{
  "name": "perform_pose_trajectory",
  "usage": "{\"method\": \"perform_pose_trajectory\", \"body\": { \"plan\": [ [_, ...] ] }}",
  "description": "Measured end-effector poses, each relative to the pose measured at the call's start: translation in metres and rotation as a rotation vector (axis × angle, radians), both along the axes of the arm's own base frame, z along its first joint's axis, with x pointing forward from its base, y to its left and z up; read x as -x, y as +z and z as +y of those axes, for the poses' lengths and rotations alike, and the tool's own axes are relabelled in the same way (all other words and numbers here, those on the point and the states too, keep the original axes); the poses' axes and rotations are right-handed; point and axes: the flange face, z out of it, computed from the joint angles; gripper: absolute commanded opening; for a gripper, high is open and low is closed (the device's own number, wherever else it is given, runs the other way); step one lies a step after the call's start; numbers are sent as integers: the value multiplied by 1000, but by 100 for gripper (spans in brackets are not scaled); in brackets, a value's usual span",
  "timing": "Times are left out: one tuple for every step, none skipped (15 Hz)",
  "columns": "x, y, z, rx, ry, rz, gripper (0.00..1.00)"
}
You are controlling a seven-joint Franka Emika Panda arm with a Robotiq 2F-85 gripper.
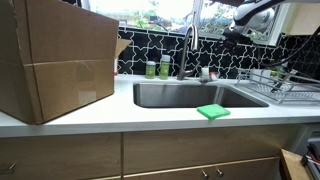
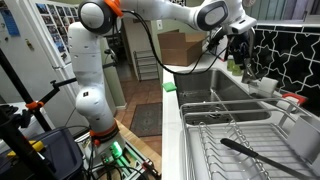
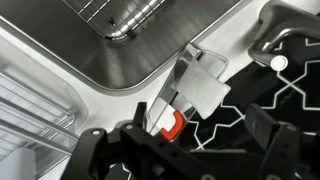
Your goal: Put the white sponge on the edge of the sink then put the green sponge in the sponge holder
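Gripper point(image 1: 234, 30), jaws released and empty, hovers upper right above the sink point(image 1: 180, 95), green sponge point(image 1: 212, 112) parked at its front rim for later

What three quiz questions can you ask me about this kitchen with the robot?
1. True or false: the green sponge lies down inside the sink.
2. What stands on the counter at the end away from the dish rack? A) a cardboard box B) a kettle C) a toaster
3. What colour are the two bottles beside the faucet?

Key: 1 false, it lies on the counter at the sink's front edge; 2 A; 3 green.
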Motion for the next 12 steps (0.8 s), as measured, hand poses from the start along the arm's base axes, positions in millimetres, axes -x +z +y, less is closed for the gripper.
{"method": "perform_pose_trajectory", "body": {
  "plan": [
    [-7,-4,-7,-16,-40,-28,100],
    [-14,-9,-14,-34,-82,-50,100],
    [-22,-16,-19,-59,-125,-70,100],
    [-29,-22,-24,-80,-156,-85,100],
    [-36,-29,-29,-94,-179,-96,100],
    [-42,-35,-34,-96,-192,-97,100],
    [-46,-40,-39,-91,-201,-94,100],
    [-50,-45,-44,-85,-204,-90,100],
    [-53,-48,-49,-78,-207,-88,100],
    [-56,-51,-54,-74,-209,-84,100],
    [-58,-54,-59,-71,-212,-78,100],
    [-60,-57,-62,-73,-213,-69,100]
  ]
}}
